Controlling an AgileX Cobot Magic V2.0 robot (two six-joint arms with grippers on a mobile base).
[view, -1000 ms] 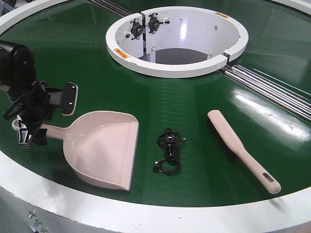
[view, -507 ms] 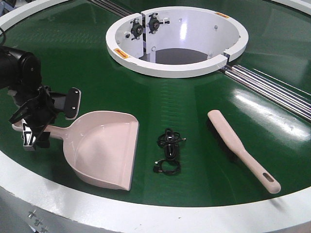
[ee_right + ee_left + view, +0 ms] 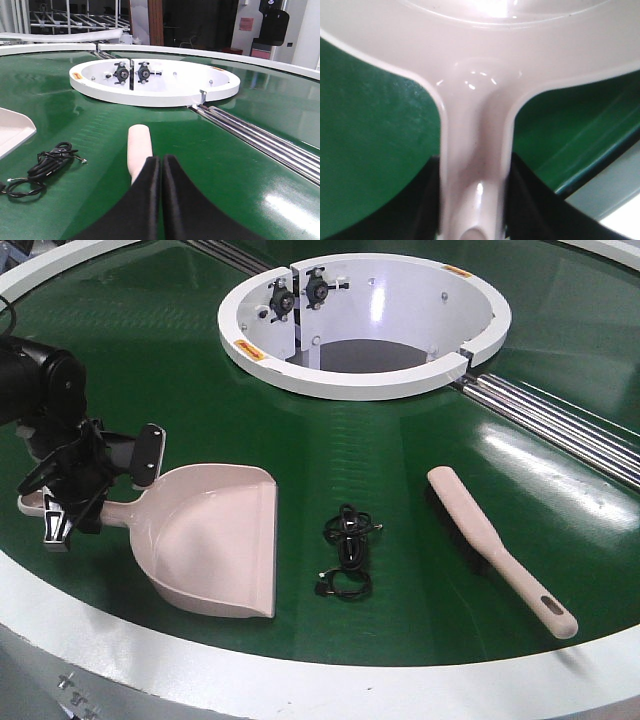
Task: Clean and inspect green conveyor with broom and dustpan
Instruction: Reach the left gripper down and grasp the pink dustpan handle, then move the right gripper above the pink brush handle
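- Left gripper (image 3: 62,508) is clamped on the dustpan (image 3: 215,540), at the far left of the green conveyor (image 3: 400,450)
- From the left wrist view, the pan's handle (image 3: 475,150) runs straight between the two black fingers (image 3: 532,210), both pressed against its sides
- The pan's open edge faces right, towards a small coiled black cable (image 3: 348,550) lying just beside it on the surface
- The broom (image 3: 490,545) lies flat on the green surface to the right of the cable, well apart from the dustpan, with its slotted handle end near the white outer rim (image 3: 300,680)
- Right gripper (image 3: 161,162) is closed tight, fingers pressed together with nothing between them, and the broom's rounded tip shows just beyond them
- The white central ring (image 3: 365,385) sits further back, with metal rails (image 3: 560,425) running off to its right
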